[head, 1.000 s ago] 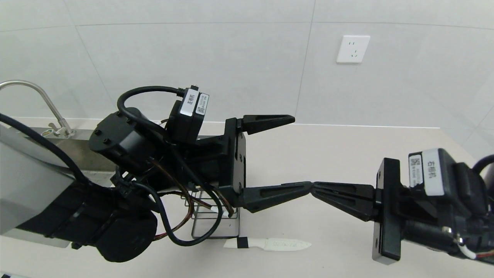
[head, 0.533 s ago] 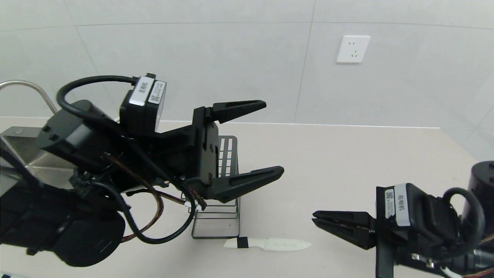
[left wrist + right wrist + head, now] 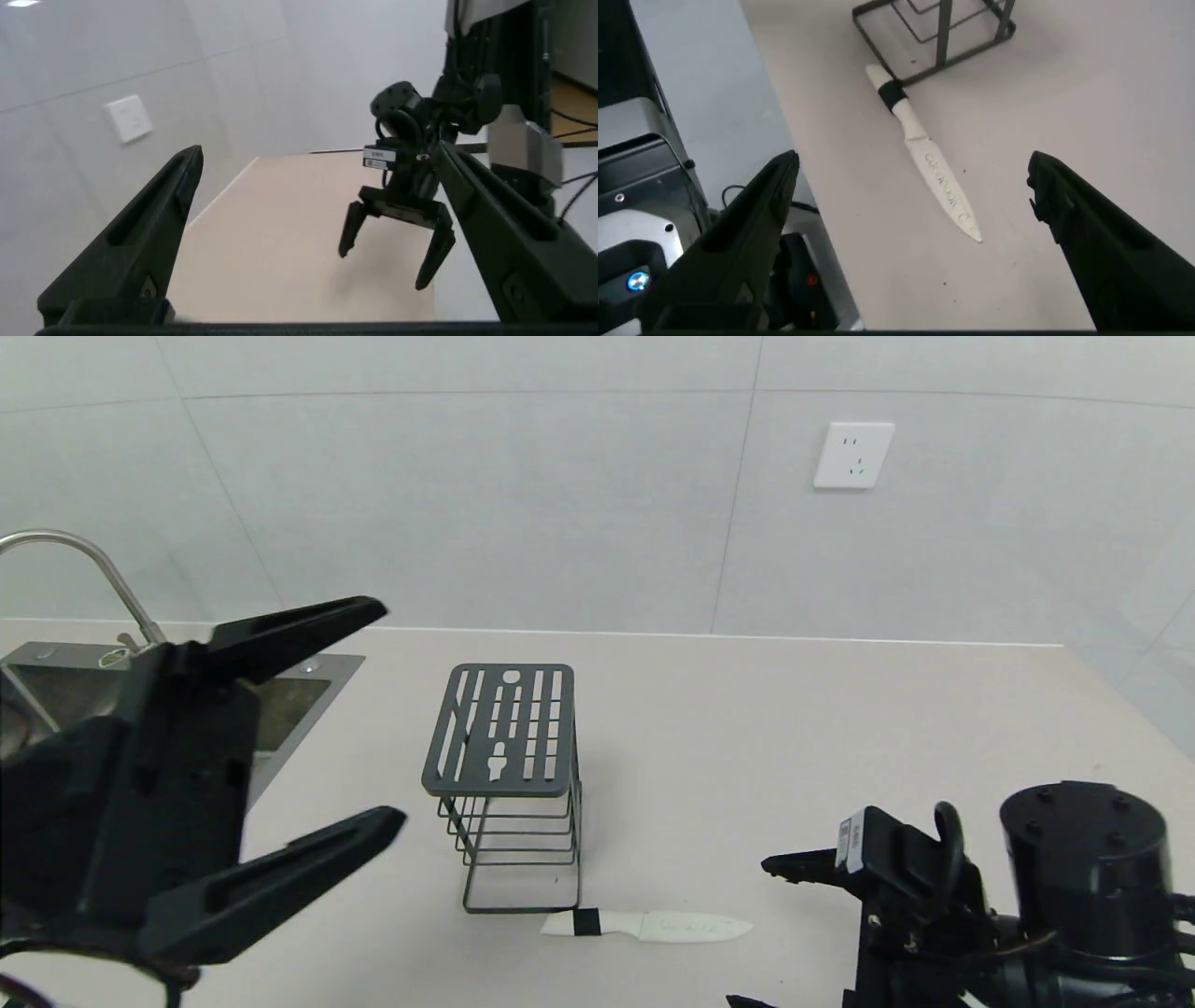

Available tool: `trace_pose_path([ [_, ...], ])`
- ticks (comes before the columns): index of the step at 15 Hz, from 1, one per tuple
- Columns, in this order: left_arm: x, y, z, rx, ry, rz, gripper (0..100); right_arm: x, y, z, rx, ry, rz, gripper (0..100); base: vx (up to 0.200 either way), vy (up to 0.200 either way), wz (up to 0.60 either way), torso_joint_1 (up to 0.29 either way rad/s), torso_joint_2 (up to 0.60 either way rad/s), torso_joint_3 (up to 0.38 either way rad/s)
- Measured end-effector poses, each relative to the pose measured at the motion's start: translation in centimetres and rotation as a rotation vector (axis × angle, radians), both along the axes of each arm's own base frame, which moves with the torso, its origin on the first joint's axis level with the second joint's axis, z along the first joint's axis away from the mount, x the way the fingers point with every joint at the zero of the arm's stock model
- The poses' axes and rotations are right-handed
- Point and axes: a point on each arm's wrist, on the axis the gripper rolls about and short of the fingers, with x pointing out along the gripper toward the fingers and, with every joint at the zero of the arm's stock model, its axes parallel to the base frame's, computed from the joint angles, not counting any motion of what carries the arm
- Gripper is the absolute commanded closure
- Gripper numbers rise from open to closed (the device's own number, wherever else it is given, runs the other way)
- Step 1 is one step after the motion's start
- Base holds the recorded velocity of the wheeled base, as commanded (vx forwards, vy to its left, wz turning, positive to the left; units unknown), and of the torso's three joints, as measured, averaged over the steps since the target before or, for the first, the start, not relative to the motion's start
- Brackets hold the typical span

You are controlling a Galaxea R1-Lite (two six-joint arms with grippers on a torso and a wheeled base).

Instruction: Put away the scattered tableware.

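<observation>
A white knife (image 3: pixel 644 925) with a black band near its handle lies flat on the beige counter, just in front of a dark wire rack (image 3: pixel 499 728) with a slotted top. My left gripper (image 3: pixel 383 714) hangs open and empty, high at the left and well away from the rack. Low at the right, my right gripper (image 3: pixel 752 933) is open and empty, to the right of the knife's blade tip. The right wrist view looks down on the knife (image 3: pixel 938 177) between its fingers (image 3: pixel 757 224), with the rack's base (image 3: pixel 934 28) at the handle end. In the left wrist view, the right gripper (image 3: pixel 392 238) shows open above the counter.
A steel sink (image 3: pixel 308 686) with a curved faucet (image 3: pixel 84 555) sits at the counter's left end. A tiled wall with a white socket (image 3: pixel 852 455) runs behind. Bare counter (image 3: pixel 840 728) stretches to the right of the rack.
The left arm has swung back to the left, uncovering the rack. The right arm has dropped low to the right, and its fingers, close together before, now stand apart.
</observation>
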Motion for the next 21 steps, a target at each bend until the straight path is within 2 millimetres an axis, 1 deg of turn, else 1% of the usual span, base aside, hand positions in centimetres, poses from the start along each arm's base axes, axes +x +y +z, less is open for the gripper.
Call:
trace_pose_path([
  [2, -2.5, 2.5, -0.7, -0.034, 0.021, 0.123, 0, 1.3, 1.1, -0.6, -0.012, 0.013, -0.003, 0, 0.000, 0.000, 0.00, 0.000, 0.00, 0.000],
  [3, -3.8, 3.4, -1.5, -0.042, 0.038, 0.164, 0, 2.0, 1.7, -0.9, -0.020, 0.022, -0.004, 0, 0.000, 0.000, 0.00, 0.000, 0.00, 0.000],
  [5, -5.9, 4.3, -2.4, -0.053, 0.041, 0.200, 0, 2.4, 2.1, -2.3, -0.101, 0.109, -0.006, 0, 0.000, 0.000, 0.00, 0.000, 0.00, 0.000],
  [7, -7.5, 4.7, -2.9, -0.049, 0.062, 0.213, 0, 2.8, 2.4, -2.6, -0.168, 0.170, -0.015, 0, 0.000, 0.000, 0.00, 0.000, 0.00, 0.000],
  [9, -8.8, 5.1, -3.7, -0.030, 0.111, 0.220, 0, 3.9, 3.1, -1.7, -0.234, 0.210, -0.033, 0, 0.000, 0.000, 0.00, 0.000, 0.00, 0.000],
  [11, -10.2, 5.5, -4.6, -0.017, 0.164, 0.237, 0, 5.4, 3.7, -0.5, -0.272, 0.177, -0.048, 0, 0.000, 0.000, 0.00, 0.000, 0.00, 0.000],
  [12, -10.8, 5.7, -5.3, -0.011, 0.208, 0.272, 0, 6.2, 3.7, -0.4, -0.282, 0.156, -0.050, 0, 0.000, 0.000, 0.00, 0.000, 0.00, 0.000],
  [15, -12.8, 6.4, -6.9, -0.020, 0.269, 0.389, 0, 7.8, 4.3, -1.0, -0.256, 0.128, -0.043, 0, 0.000, 0.000, 0.00, 0.000, 0.00, 0.000],
  [17, -14.1, 6.6, -8.1, -0.019, 0.309, 0.442, 0, 8.3, 4.9, -2.0, -0.257, 0.129, -0.030, 0, 0.000, 0.000, 0.00, 0.000, 0.00, 0.000],
  [18, -14.5, 6.6, -8.4, -0.029, 0.305, 0.470, 0, 8.4, 5.0, -2.4, -0.263, 0.128, -0.025, 0, 0.000, 0.000, 0.00, 0.000, 0.00, 0.000],
  [20, -14.9, 6.8, -9.0, -0.057, 0.313, 0.552, 0, 8.8, 5.4, -3.1, -0.274, 0.121, -0.011, 0, 0.000, 0.000, 0.00, 0.000, 0.00, 0.000],
  [21, -14.9, 6.8, -9.6, -0.056, 0.353, 0.588, 0, 8.8, 5.6, -3.5, -0.281, 0.123, -0.004, 0, 0.000, 0.000, 0.00, 0.000, 0.00, 0.000],
])
